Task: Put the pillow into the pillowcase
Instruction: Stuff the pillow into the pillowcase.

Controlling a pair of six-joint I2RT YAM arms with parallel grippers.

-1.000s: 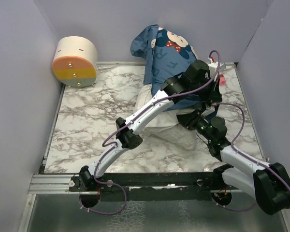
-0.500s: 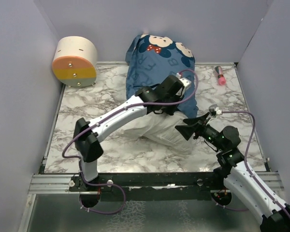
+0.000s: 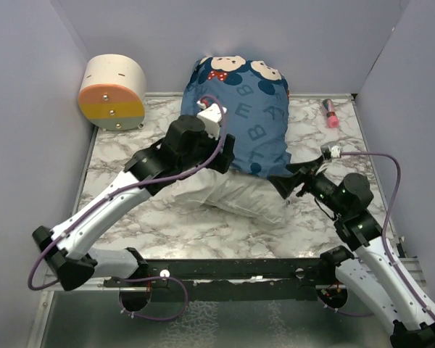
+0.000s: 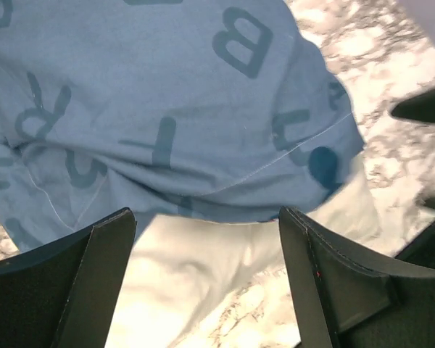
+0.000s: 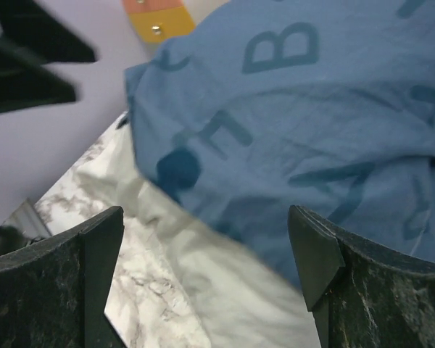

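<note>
The dark blue pillowcase with letters and mouse faces covers the far part of the white pillow, whose near end sticks out onto the marble. My left gripper is open at the case's left hem, holding nothing. In the left wrist view the gripper hangs over the hem of the pillowcase and the bare pillow. My right gripper is open at the case's near right corner. In the right wrist view the gripper frames the pillowcase and the pillow, touching neither.
A round beige box with orange and yellow bands stands at the back left. A small pink object lies at the back right. Lavender walls close three sides, and a metal rail runs along the near edge.
Both grippers have opened and let go of the pillowcase. The left arm has swung back to the left, the right arm has drawn back, and the case has settled lower over the pillow.
</note>
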